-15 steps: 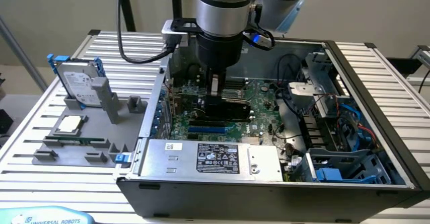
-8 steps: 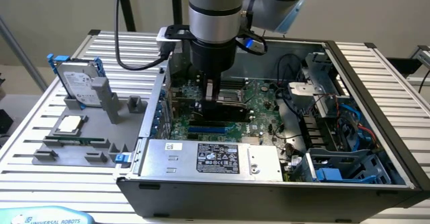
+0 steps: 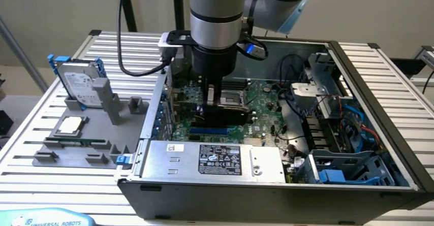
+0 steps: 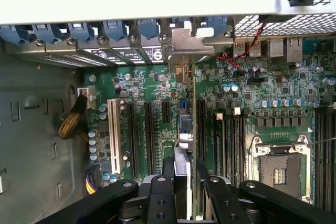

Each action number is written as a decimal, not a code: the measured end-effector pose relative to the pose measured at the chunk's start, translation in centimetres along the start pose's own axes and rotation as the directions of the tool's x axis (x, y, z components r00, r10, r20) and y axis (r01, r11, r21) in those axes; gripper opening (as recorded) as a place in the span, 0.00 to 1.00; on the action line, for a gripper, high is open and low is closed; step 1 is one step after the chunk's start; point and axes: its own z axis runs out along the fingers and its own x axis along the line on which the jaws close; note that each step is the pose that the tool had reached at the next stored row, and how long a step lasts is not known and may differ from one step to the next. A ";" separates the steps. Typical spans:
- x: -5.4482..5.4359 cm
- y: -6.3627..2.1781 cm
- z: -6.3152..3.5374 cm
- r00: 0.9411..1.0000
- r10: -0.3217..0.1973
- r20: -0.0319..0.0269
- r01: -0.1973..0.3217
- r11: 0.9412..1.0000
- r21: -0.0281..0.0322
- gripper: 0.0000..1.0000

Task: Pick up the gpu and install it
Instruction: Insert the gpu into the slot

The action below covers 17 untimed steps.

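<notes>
Furthest toward the exterior view's left, on the slatted metal table (image 3: 27, 119), a grey holder (image 3: 74, 154) carrying a silver hard drive (image 3: 76, 81) with blue rails, upright at its far corner, and a small square CPU chip (image 3: 71, 126) lying flat nearer the front. Just beside the holder, toward the exterior view's right, an open computer case (image 3: 271, 195) lying on its side, motherboard (image 3: 265, 101) facing up. Reaching straight down into the case near its holder-side wall, the robot arm (image 3: 215, 18), with the black gripper (image 3: 222, 109) low over the board, just by the CPU socket (image 3: 235, 90). Along the case's near wall, a silver power supply (image 3: 217, 160) with a black label. Further toward the exterior view's right, inside the case, a metal drive cage (image 3: 326, 78), blue cables (image 3: 356, 122) and a blue plastic bracket (image 3: 332, 176).

From the wrist view, gripper (image 4: 185, 169) clamped on the gpu (image 4: 183, 129), black fingers (image 4: 168, 174) pressed to either face of the card. Gpu seen edge-on, upright, standing among the long black expansion slots (image 4: 148, 129) of the motherboard (image 4: 273, 87), apart from the white slot (image 4: 112, 135). Silver end bracket (image 4: 191, 45) up against the case's rear wall, in line with the row of blue slot clips (image 4: 79, 30). Seated in a slot or just above it: impossible to tell. CPU socket (image 4: 278, 166) open, off to one side of the card, well apart from it
</notes>
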 end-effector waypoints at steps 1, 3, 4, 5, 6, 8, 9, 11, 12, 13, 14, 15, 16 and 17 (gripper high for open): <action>0.0 0.03 0.08 1.000 0.000 0.000 0.000 1.000 0.000 0.27; 0.0 0.09 0.23 1.000 0.000 0.001 0.000 1.000 0.000 0.27; 0.0 0.12 0.30 1.000 0.000 0.001 0.000 1.000 0.000 0.27; 0.1 0.13 0.38 1.000 0.000 0.002 0.000 1.000 0.000 0.27; 0.1 0.15 0.46 1.000 0.000 0.002 0.000 1.000 0.000 0.27; 0.2 0.19 0.64 1.000 0.000 0.003 0.000 1.000 -0.001 0.27; 0.2 0.22 0.74 1.000 0.000 0.004 0.000 1.000 -0.001 0.27; 0.3 0.26 0.93 1.000 0.000 0.004 0.000 1.000 -0.001 0.27; 0.3 0.30 1.02 1.000 0.000 0.004 0.000 1.000 -0.002 0.27; 0.3 0.32 1.12 1.000 0.000 0.005 0.000 1.000 -0.003 0.27; 0.3 0.34 1.21 1.000 0.000 0.005 0.000 1.000 -0.003 0.27; 0.3 0.35 1.29 1.000 -0.001 0.005 0.001 1.000 -0.004 0.27; 0.3 0.37 1.39 1.000 -0.001 0.006 0.001 1.000 -0.004 0.27; 0.3 0.40 1.48 1.000 -0.002 0.007 0.002 1.000 -0.004 0.27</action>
